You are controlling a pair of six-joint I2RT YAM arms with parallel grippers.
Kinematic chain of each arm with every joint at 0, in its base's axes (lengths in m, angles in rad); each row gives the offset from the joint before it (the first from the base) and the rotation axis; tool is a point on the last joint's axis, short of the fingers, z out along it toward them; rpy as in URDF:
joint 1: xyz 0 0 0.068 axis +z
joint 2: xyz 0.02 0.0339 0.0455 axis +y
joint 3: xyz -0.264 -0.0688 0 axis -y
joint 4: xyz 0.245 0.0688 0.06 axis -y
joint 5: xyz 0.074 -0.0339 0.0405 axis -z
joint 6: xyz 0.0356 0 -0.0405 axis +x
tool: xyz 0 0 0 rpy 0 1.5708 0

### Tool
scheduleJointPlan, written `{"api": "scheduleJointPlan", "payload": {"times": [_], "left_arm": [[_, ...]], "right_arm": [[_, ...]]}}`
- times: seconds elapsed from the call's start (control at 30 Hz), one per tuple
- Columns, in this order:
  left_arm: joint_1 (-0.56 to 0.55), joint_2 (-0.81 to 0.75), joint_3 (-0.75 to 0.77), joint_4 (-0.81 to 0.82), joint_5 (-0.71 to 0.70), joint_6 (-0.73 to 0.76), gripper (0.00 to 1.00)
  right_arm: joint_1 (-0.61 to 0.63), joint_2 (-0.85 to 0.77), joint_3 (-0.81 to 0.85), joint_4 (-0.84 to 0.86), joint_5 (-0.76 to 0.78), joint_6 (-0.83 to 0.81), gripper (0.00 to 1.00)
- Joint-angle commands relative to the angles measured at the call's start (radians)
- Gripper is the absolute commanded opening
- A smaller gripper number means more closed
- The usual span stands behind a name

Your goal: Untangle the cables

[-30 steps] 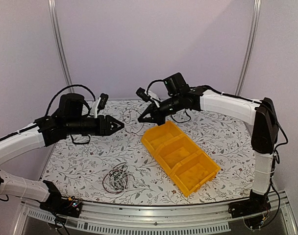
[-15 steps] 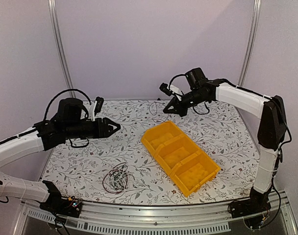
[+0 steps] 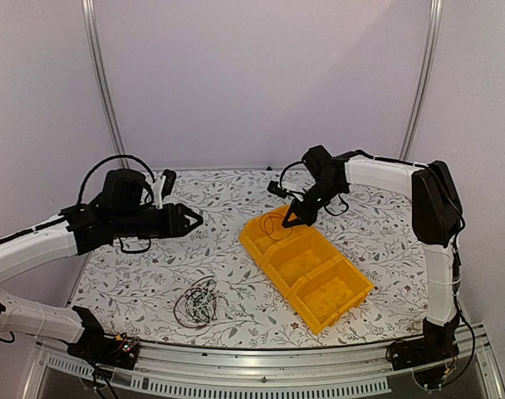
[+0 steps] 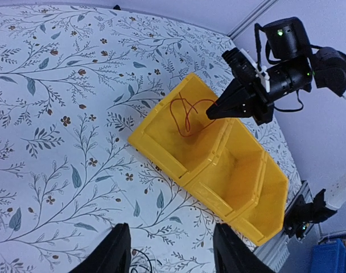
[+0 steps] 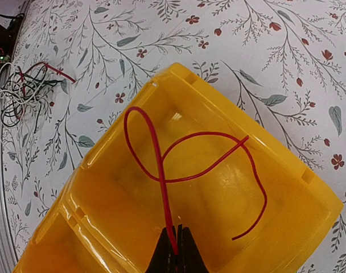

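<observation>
My right gripper (image 3: 288,223) is shut on a thin red cable (image 5: 161,170) and holds it over the far compartment of the yellow bin (image 3: 273,253); the cable loops down into that compartment, also seen in the left wrist view (image 4: 187,114). A tangle of black, white and reddish cables (image 3: 196,302) lies on the table near the front left, also at the left edge of the right wrist view (image 5: 19,94). My left gripper (image 3: 198,219) is open and empty, held above the table left of the bin, its fingers (image 4: 119,256) wide apart.
The yellow bin has three compartments and lies diagonally across the table's middle right (image 4: 241,187). The floral tablecloth (image 3: 153,266) covers the table. Metal frame posts stand at the back corners.
My right gripper carried the red cable from the back of the table, swung right, then came down over the bin's far compartment. The left arm drew back slightly.
</observation>
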Motion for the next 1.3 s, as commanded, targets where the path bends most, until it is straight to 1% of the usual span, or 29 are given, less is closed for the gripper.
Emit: {"api": "scheduleJointPlan", "payload": {"times": [0.0,0.17,0.2,0.27,0.3,0.43,0.6,0.67,0.7,0.77,0.87,0.93,0.97,1.1,1.17,1.27], "left_arm": [[-0.009,0.021,-0.018,-0.004,-0.013,-0.012,0.49],[-0.009,0.058,-0.016,0.01,0.003,-0.014,0.49],[-0.009,0.067,-0.015,0.012,0.008,-0.014,0.49],[-0.01,0.085,-0.008,0.016,0.015,-0.016,0.49],[-0.01,0.093,-0.006,0.017,0.017,-0.016,0.49],[-0.011,0.126,0.011,0.007,0.02,-0.015,0.49],[-0.011,0.142,0.026,-0.067,-0.003,-0.028,0.48],[-0.015,0.14,0.048,-0.16,-0.017,-0.047,0.47],[-0.018,0.138,0.068,-0.239,-0.047,-0.081,0.46],[-0.033,0.119,0.089,-0.384,-0.101,-0.158,0.45],[-0.067,0.05,0.026,-0.466,-0.102,-0.241,0.43],[-0.076,0.01,-0.034,-0.531,-0.116,-0.347,0.38],[-0.078,-0.006,-0.067,-0.546,-0.107,-0.395,0.35],[-0.119,-0.046,-0.184,-0.502,-0.075,-0.502,0.34],[-0.138,-0.035,-0.214,-0.454,-0.072,-0.511,0.33],[-0.161,0.031,-0.226,-0.423,-0.081,-0.5,0.34]], "right_arm": [[0.004,0.027,0.055,-0.077,0.005,-0.009,0.0],[0.005,0.008,0.056,-0.13,-0.015,-0.029,0.0],[0.005,0.006,0.057,-0.135,-0.015,-0.034,0.07],[0.004,0.001,0.057,-0.129,0.0,-0.025,0.25],[0.004,0.001,0.057,-0.123,0.011,-0.011,0.3],[0.004,0.005,0.083,-0.122,0.023,0.033,0.39],[0.004,-0.049,0.086,-0.102,0.009,0.062,0.4],[0.004,-0.088,0.077,-0.096,0.003,0.063,0.4],[0.004,-0.111,0.067,-0.087,-0.004,0.06,0.4],[0.004,-0.175,0.008,-0.033,-0.011,0.057,0.39],[0.004,-0.296,-0.163,0.108,-0.03,0.057,0.38],[0.005,-0.351,-0.24,0.179,-0.042,0.064,0.38],[0.006,-0.373,-0.258,0.198,-0.046,0.067,0.38],[0.011,-0.358,-0.249,0.171,-0.057,0.087,0.38],[0.013,-0.335,-0.242,0.157,-0.066,0.097,0.38],[0.014,-0.319,-0.237,0.156,-0.08,0.116,0.38]]}}
